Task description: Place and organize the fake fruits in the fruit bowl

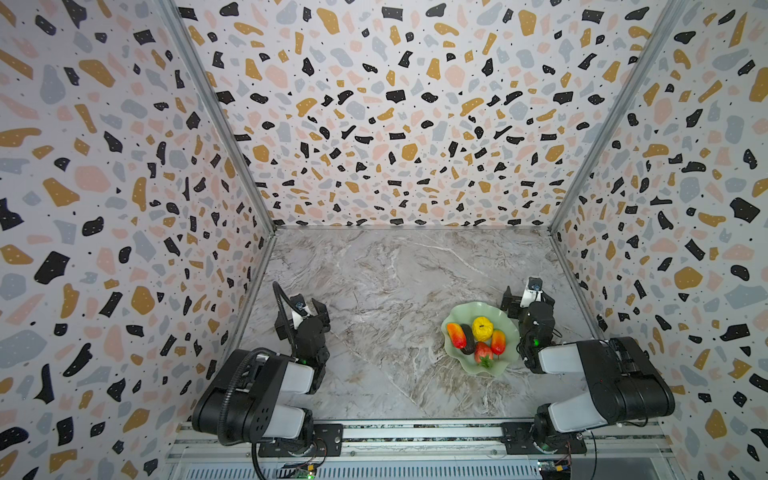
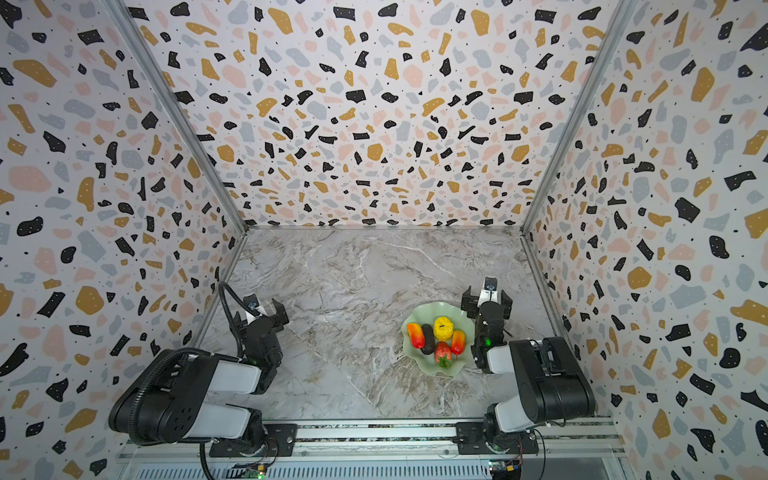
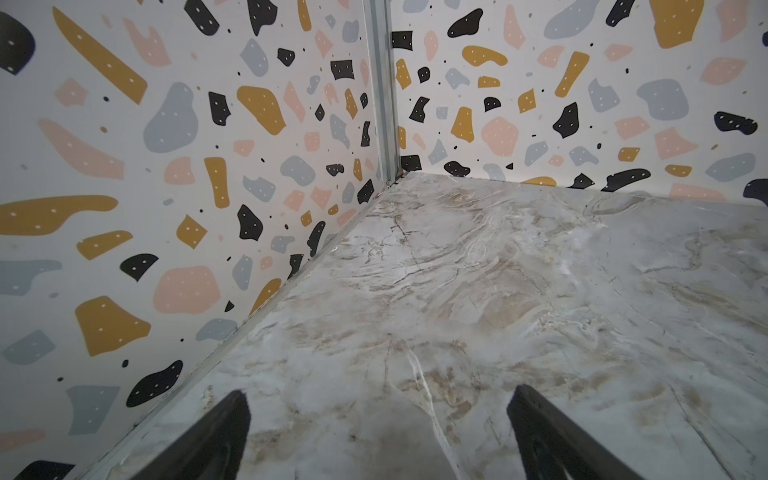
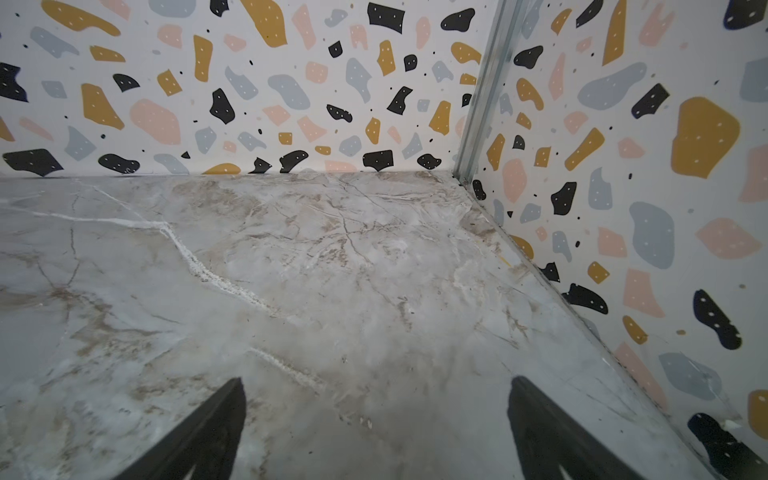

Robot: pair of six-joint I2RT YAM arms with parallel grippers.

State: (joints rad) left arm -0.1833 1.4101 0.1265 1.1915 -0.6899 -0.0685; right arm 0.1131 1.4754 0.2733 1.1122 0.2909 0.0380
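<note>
Elongated fruit point(image 1: 456, 336), dark oval point(image 1: 468, 340) parallel, slanting near-right; strawberry point(image 1: 483, 352) leaves nearward.

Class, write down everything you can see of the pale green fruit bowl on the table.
The fruit bowl is a shallow, pale mint-green dish with a wavy, scalloped rim, smooth and glossy. It rests level on the marble-look table, right of centre in both top views. Bunched inside lie a yellow round fruit, two red-to-yellow fruits, a dark oval fruit and a strawberry.
</note>
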